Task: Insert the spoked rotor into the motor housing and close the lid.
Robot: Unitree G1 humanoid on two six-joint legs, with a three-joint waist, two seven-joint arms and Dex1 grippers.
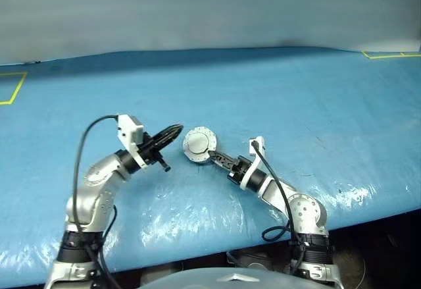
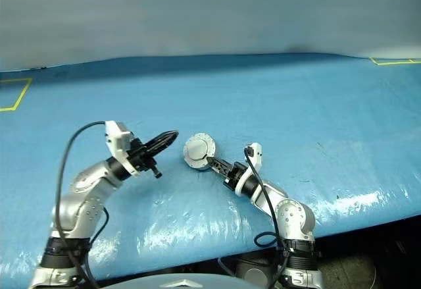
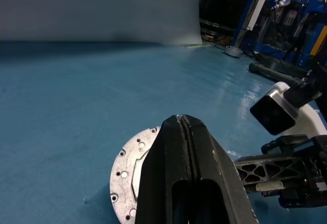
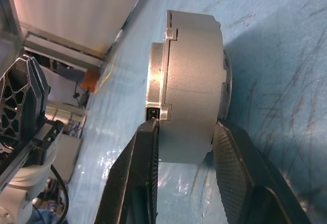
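Observation:
The motor housing (image 1: 199,144) is a round silver drum at the table's middle, tipped so a plain grey face with small rim holes shows. That face looks like the lid (image 3: 125,170) closed on the housing, and a seam runs round the side (image 4: 189,96). My right gripper (image 1: 212,155) reaches in from the right. Its two fingers (image 4: 145,147) clamp the drum's side. My left gripper (image 1: 179,130) is shut and empty, held above the table just left of the drum, apart from it. The spoked rotor is hidden.
Blue plastic sheeting covers the whole table (image 1: 276,91), wrinkled and glossy near the front edge. Yellow tape marks lie at the far left (image 1: 13,88) and far right corner (image 1: 391,55). A grey wall stands behind the table.

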